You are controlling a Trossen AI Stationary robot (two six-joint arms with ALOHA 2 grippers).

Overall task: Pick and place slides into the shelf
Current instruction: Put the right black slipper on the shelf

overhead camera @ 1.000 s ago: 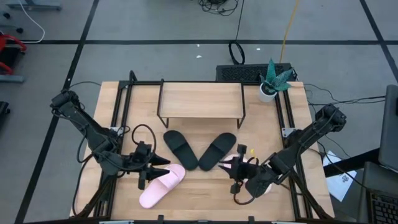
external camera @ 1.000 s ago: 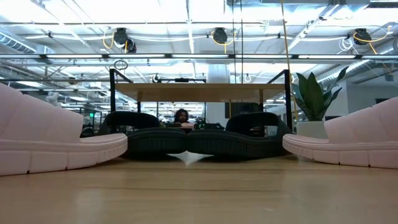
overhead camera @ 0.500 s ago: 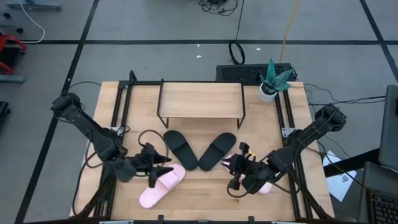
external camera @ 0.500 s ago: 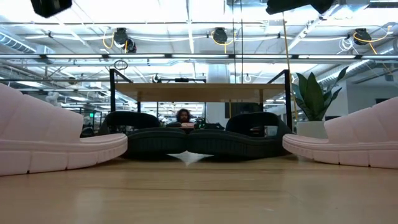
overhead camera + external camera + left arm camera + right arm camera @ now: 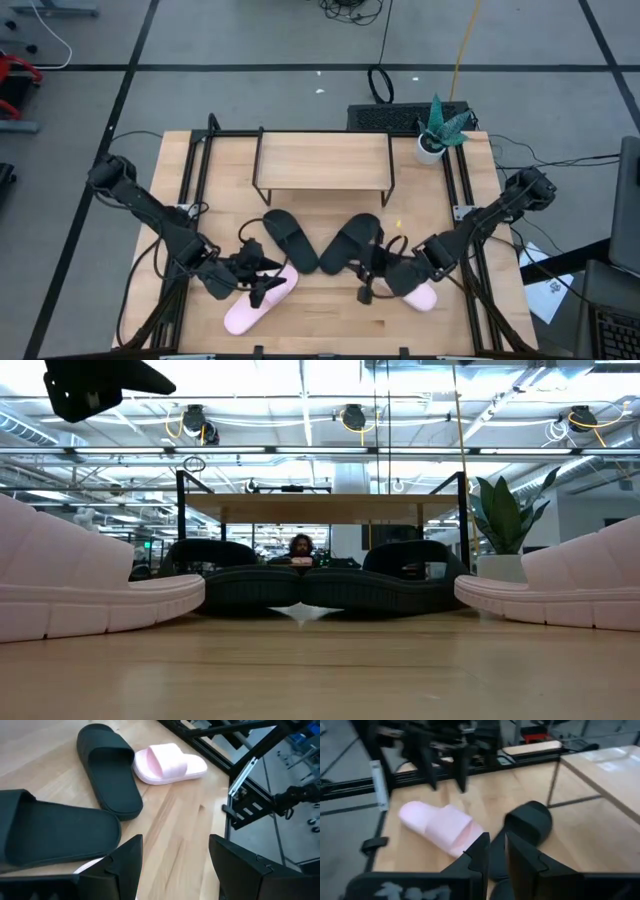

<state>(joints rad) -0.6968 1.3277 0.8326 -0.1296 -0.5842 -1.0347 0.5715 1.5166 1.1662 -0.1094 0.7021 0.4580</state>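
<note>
High view: shelf (image 5: 322, 158) bare, four slides (image 5: 290, 239) on the table; left gripper (image 5: 262, 280) spread wide, right gripper (image 5: 368, 268) narrowly parted, both empty.

We see bare tabletop (image 5: 330, 205) between the shelf (image 5: 322, 160) and the two black slides (image 5: 320, 242), whose ends meet in a V. Pink slides (image 5: 258, 300) flank them, and a potted plant (image 5: 440, 128) crowds the shelf's right end.

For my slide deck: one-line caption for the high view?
Both grippers, left and right, hover by four slides: black pair, pink ones, shelf empty.
</note>
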